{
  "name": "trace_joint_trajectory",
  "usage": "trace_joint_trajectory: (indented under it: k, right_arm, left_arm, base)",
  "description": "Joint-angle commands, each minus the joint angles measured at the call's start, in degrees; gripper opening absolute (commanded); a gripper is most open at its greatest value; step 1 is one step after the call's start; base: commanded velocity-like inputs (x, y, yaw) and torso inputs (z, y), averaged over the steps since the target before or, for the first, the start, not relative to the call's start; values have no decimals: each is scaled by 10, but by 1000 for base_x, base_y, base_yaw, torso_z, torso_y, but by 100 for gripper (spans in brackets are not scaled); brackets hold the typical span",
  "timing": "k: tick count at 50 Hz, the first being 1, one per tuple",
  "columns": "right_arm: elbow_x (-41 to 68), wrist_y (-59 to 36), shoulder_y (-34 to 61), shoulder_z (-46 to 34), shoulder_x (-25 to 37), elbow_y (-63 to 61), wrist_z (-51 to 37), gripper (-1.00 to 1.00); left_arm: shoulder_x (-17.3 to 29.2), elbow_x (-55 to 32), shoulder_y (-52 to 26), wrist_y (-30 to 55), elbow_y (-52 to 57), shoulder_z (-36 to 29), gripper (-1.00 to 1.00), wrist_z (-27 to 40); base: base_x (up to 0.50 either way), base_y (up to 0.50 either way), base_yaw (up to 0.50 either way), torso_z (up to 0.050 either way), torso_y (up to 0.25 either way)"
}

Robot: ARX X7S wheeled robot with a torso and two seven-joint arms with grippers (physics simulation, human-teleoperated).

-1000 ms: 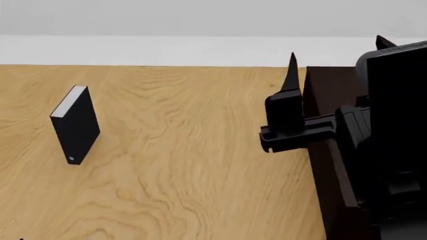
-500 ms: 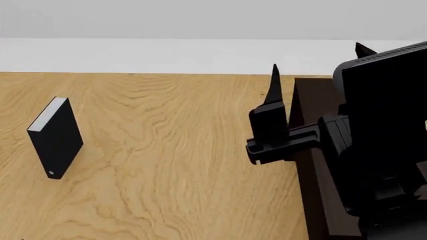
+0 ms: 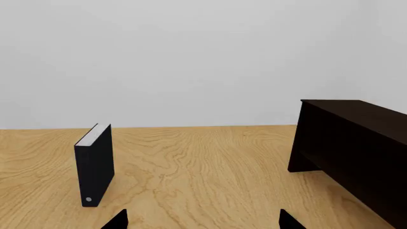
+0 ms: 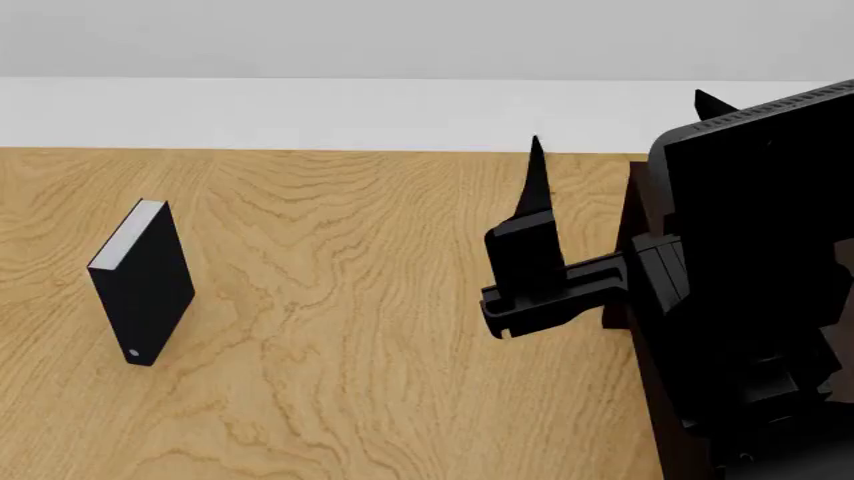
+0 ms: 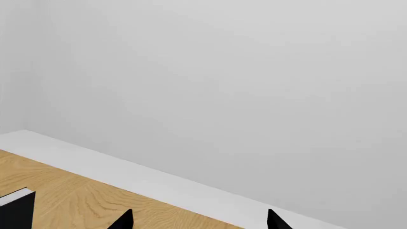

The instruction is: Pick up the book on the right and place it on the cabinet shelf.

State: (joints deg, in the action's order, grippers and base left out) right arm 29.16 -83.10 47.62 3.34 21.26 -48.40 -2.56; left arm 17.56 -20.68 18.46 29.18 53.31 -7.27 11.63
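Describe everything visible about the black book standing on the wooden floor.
The black book is a thin hardcover with matte black covers, white page edges along its top, and one small pale dot low on its spine. It stands upright and closed on the light wood-grain floor, alone, well left of the dark cabinet. Only the floor touches it; no pincer is near it. The left wrist view shows it the same way.

One black book [image 4: 142, 283], one dark cabinet [image 3: 353, 143], two grippers [image 4: 617, 150].

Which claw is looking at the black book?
The left claw. Its camera faces the upright black book across the table. The right claw is raised and faces mostly the wall, with the book only at its view's edge.
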Motion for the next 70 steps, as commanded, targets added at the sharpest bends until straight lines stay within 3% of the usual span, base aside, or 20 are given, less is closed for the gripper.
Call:
trace_joint_trajectory:
  k: [1, 17, 22, 28, 32, 36, 50, 70]
  right_arm:
    - [7, 4, -4, 3, 0, 0, -2, 100]
    - [19, -19, 4, 11, 0, -1, -10, 100]
    - [64, -68, 15, 40, -10, -7, -20, 100]
    - [360, -68, 39, 79, 52, 43, -243, 100]
    - [582, -62, 69, 55, 104, 87, -435, 100]
    - [719, -27, 75, 23, 141, 100, -548, 100]
    - [901, 77, 25, -44, 234, 49, -695, 100]
    - [1035, 188, -32, -67, 337, -27, -789, 100]
  left_arm:
    - [4, 0, 1, -3, 0, -3, 100, 5]
    - [9, -1, 1, -5, 0, -7, 100, 11]
    - [11, -1, 0, -5, -2, -10, 100, 12]
    - [14, 3, 1, -9, -5, -14, 100, 13]
    - [14, 3, 5, -12, -6, -16, 100, 15]
    - [14, 3, 7, -18, -12, -20, 100, 13]
    - [17, 3, 12, -22, -15, -25, 100, 16]
    - [24, -7, -4, -5, -16, -26, 100, 25]
  base:
    - [59, 211, 0, 0, 0]
    - [27, 69, 0, 0, 0]
    - [0, 0, 0, 0, 0]
    - [0, 0, 0, 0, 0]
    - [0, 0, 0, 0, 0]
    - [0, 0, 0, 0, 0]
    - [0, 0, 0, 0, 0]
    - [-1, 0, 0, 0, 0]
